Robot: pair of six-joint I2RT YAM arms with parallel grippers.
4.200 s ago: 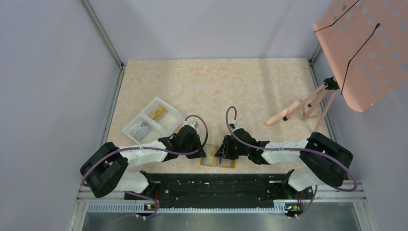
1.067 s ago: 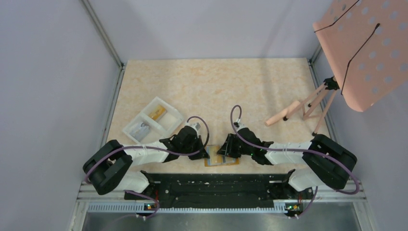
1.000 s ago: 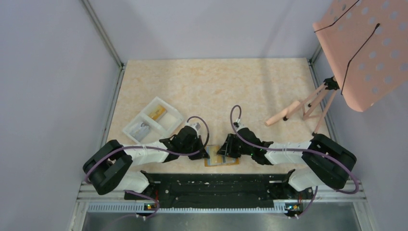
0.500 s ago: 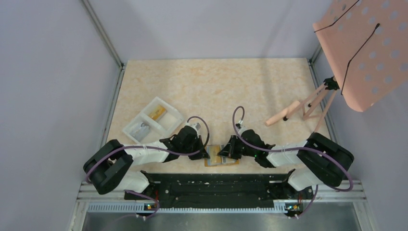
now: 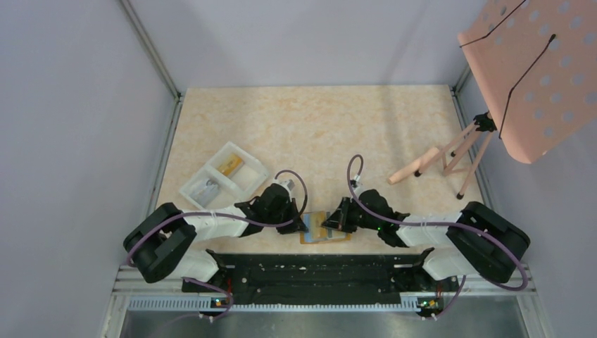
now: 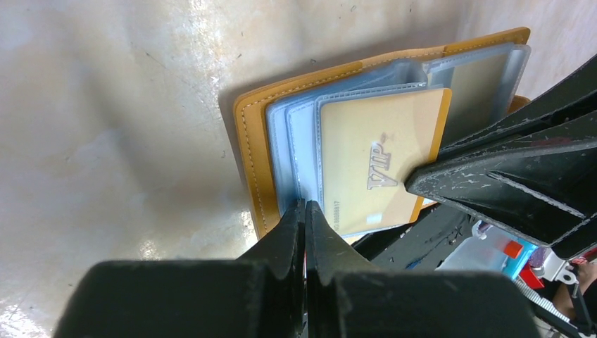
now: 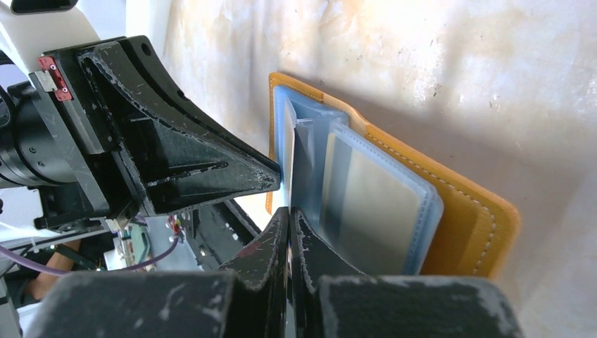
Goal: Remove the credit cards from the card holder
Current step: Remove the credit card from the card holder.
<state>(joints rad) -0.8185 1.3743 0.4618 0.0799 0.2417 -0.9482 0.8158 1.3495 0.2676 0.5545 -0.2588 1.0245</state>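
One holder (image 6: 246, 141) is lying open, sleeving one visible card (image 6: 373, 155). Left pincer (image 6: 305, 205) is pinching a sleeve (image 6: 288, 141); right pincer (image 7: 288, 211) is pinching the card from 3 o'clock.

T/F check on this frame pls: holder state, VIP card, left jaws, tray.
1. The card holder lies open on the table between the left gripper and the right gripper. True.
2. The gold VIP card lies loose on the table. False: it sits in a clear sleeve of the holder.
3. The left gripper's jaws are spread wide. False: they are closed together at the sleeves' edge.
4. The white tray stands on the left arm's side of the holder. True.
5. Both tray compartments are empty. False: one holds a gold item, the other a grey item.
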